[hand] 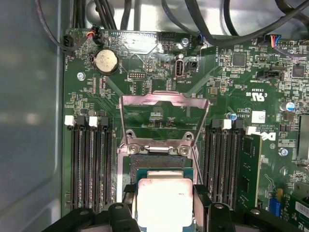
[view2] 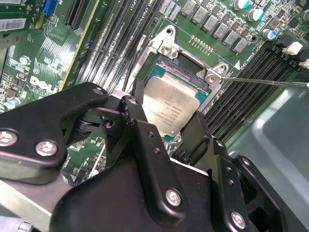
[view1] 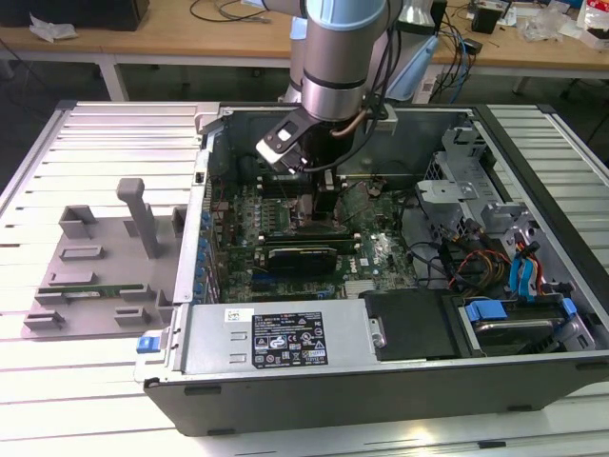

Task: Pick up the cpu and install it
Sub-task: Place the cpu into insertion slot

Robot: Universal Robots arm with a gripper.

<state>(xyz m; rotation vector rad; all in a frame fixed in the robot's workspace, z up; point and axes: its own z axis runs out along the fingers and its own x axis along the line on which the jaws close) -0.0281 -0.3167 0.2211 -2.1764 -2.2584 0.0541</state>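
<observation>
The end effector [view2: 163,114] appears clamped on two opposite edges of the cpu [view2: 170,105], just above the open socket [hand: 161,161]; seating it well likely demands a level chip, corners square to the socket, and no sideways drag.
</observation>
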